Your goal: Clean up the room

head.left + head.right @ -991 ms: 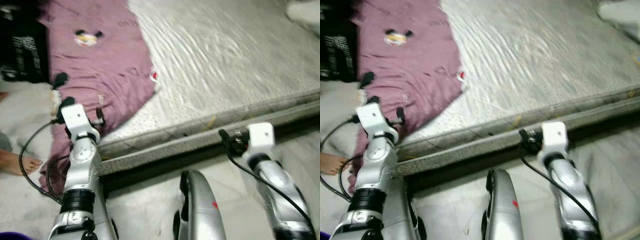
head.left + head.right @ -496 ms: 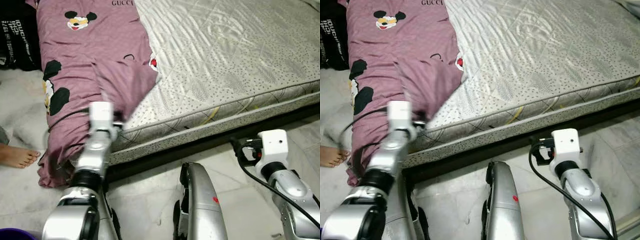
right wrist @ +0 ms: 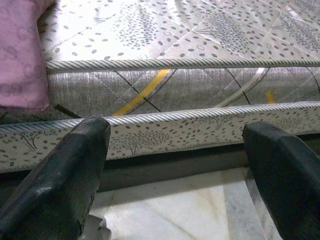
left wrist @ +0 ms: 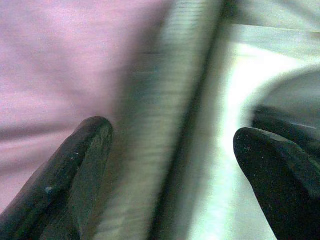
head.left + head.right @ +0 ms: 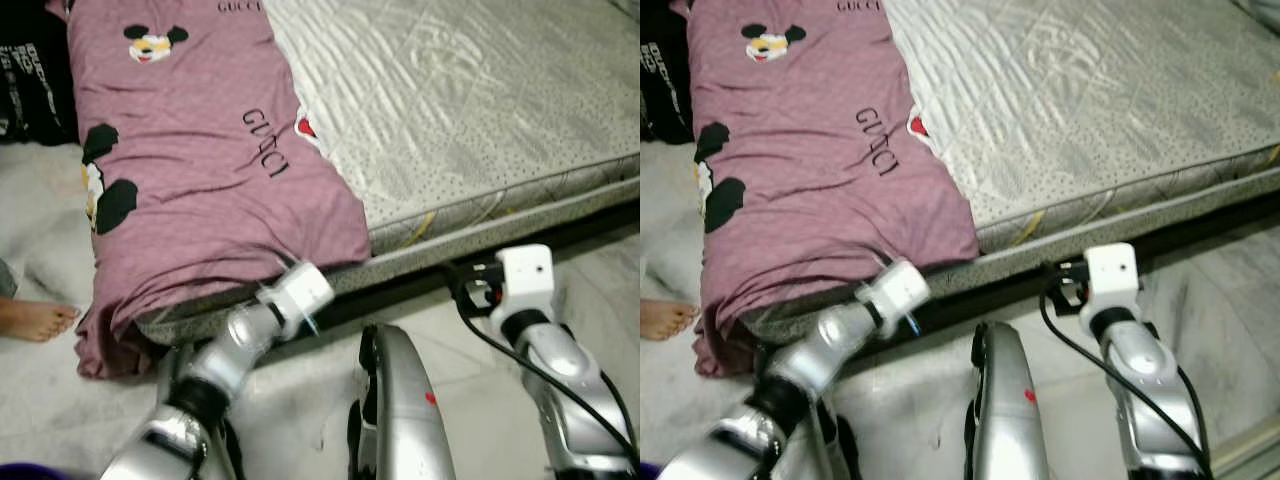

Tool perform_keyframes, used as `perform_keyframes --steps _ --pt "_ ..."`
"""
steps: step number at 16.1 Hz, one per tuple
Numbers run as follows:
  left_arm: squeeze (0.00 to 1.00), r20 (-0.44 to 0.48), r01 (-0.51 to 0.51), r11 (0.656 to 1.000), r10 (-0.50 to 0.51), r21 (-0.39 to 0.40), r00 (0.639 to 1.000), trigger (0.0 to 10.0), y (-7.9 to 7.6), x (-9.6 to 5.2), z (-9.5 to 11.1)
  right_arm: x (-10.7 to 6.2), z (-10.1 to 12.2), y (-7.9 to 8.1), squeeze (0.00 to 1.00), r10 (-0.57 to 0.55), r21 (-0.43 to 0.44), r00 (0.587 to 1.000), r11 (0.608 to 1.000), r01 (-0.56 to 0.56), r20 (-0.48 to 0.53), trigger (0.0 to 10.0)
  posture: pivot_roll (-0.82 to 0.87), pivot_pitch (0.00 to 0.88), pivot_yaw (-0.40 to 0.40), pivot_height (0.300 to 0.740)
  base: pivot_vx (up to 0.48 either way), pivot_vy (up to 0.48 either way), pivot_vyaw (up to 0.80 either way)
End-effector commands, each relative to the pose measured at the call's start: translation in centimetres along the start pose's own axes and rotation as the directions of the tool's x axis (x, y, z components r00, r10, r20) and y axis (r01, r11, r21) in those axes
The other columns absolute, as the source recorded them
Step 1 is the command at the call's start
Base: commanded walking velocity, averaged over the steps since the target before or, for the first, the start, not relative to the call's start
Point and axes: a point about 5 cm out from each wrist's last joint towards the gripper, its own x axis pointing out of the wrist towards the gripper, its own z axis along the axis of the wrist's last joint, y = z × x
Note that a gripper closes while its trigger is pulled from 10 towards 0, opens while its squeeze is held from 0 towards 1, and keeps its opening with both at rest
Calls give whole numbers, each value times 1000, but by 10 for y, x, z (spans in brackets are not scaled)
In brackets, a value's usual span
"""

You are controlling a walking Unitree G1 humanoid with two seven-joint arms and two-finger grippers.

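A soft mauve sheet (image 5: 200, 170) with cartoon-mouse prints drapes the upper left of a quilted grey mattress (image 5: 480, 110). The left gripper (image 4: 170, 165), spread wide, sits at its hanging edge; the right gripper (image 3: 175, 165), also wide, faces the mattress side.

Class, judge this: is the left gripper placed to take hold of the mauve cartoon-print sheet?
No: the left gripper, open, sits at the hem of the mauve cartoon-print sheet on the mattress edge, but the mattress side and floor, not the sheet, lie between its fingers.
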Motion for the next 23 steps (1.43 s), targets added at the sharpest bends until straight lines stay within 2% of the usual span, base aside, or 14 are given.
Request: perform_keyframes --steps 1,3,7,8,9,10,11,13,14,15,16,18,20,23 --pt "0 13 121 992 -122 42 992 10000 -21 1 2 3 -5 1 0 -9 2 1000 1000 9 -14 10000 -242 162 -31 524 0 0 0" --pt "0 13 150 982 -152 111 988 10000 -23 0 2 6 -4 3 0 -18 11 1000 1000 18 -5 10000 -235 149 -19 524 0 0 0" --pt "0 196 -31 995 12 90 980 10000 9 0 38 13 -4 7 0 -30 29 999 999 29 17 10000 -215 126 0 524 0 0 0" --pt "0 293 -169 983 141 72 945 10000 29 -3 57 15 -3 9 0 -36 33 999 999 36 27 10000 -210 122 4 524 0 0 0" --pt "0 344 -274 962 256 5 904 10000 47 -8 68 15 -2 9 0 -40 36 999 999 39 34 10000 -210 122 6 524 0 0 0" --pt "0 353 -359 930 362 -77 863 10000 66 -13 73 15 -2 9 0 -49 38 998 998 48 41 10000 -213 125 9 524 0 0 0" --pt "0 347 -378 922 384 -88 855 10000 71 -14 73 15 -2 8 0 -52 38 998 998 50 42 10000 -213 125 9 524 0 0 0" --pt "0 284 -449 882 471 -143 835 10000 88 -17 68 9 -3 7 0 -62 40 997 997 61 42 10000 -224 142 10 524 0 0 0" --pt "0 239 -488 850 525 -197 817 10000 97 -18 63 6 -3 6 0 -65 39 997 997 63 39 10000 -235 155 9 524 0 0 0" --pt "0 144 -533 807 576 -253 804 10000 106 -19 51 3 -4 5 0 -66 34 997 997 65 36 10000 -250 170 6 524 0 0 0" --pt "0 114 -541 798 583 -266 804 10000 108 -18 47 2 -4 4 0 -67 33 997 997 66 34 10000 -250 170 6 524 0 0 0" --pt "0 -46 -567 758 586 -323 809 10000 115 -17 25 -3 -4 1 0 -67 13 997 998 67 25 10000 -273 197 0 524 0 0 0" --pt "0 -123 -595 716 597 -366 793 10000 121 -19 15 -9 -4 -5 0 -68 -8 998 998 68 15 10000 -299 223 -12 524 0 0 0" --pt "0 -211 -549 760 507 -348 836 10000 111 -12 3 -16 -4 -8 0 -64 -25 998 998 64 1 10000 -317 242 -26 524 0 0 0"
